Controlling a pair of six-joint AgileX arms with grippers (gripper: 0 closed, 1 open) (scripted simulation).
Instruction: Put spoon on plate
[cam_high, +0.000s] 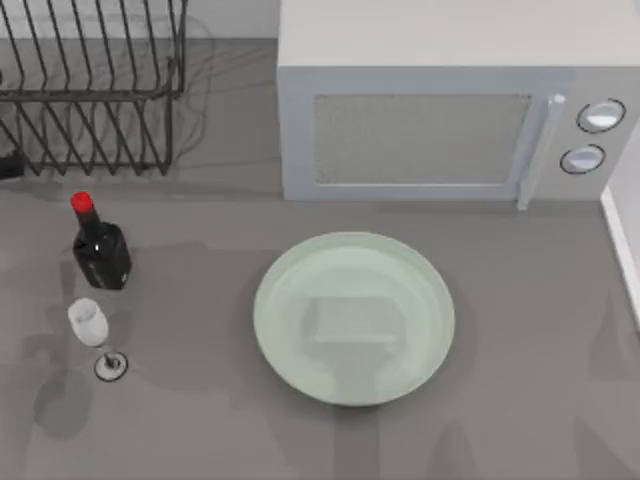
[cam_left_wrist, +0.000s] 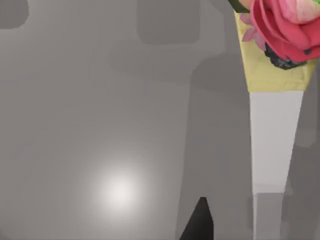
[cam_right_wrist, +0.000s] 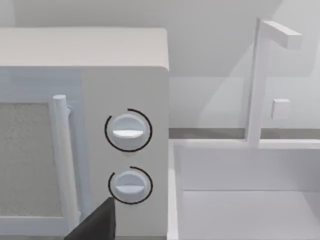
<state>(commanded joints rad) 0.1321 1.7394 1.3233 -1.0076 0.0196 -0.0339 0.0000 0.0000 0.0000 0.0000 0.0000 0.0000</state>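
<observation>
The left wrist view shows a tapered white vase running lengthwise through the frame, widening into a yellow section topped by pink-red flowers; the spoon is out of frame, and whether it lies on the grey table (cam_left_wrist: 100, 100) or is held I cannot tell. A dark fingertip of the left gripper (cam_left_wrist: 199, 222) juts in beside the vase, apart from it, and the state of that gripper cannot be told. From above, the pale green plate (cam_high: 275, 300) sits at the table's middle with nothing on it, in front of a white microwave (cam_high: 420, 110). At the left stand a dark bottle (cam_high: 100, 252) with a red cap, a clear wine glass (cam_high: 90, 325) just in front of it, and a black wire rack (cam_high: 90, 90) behind. The right wrist view faces the microwave's two dials (cam_right_wrist: 128, 131) and a white sink (cam_right_wrist: 250, 200) with its tap beside it; a dark finger of the right gripper (cam_right_wrist: 97, 225) shows at the edge, its opening not discernible. No writing is legible.
</observation>
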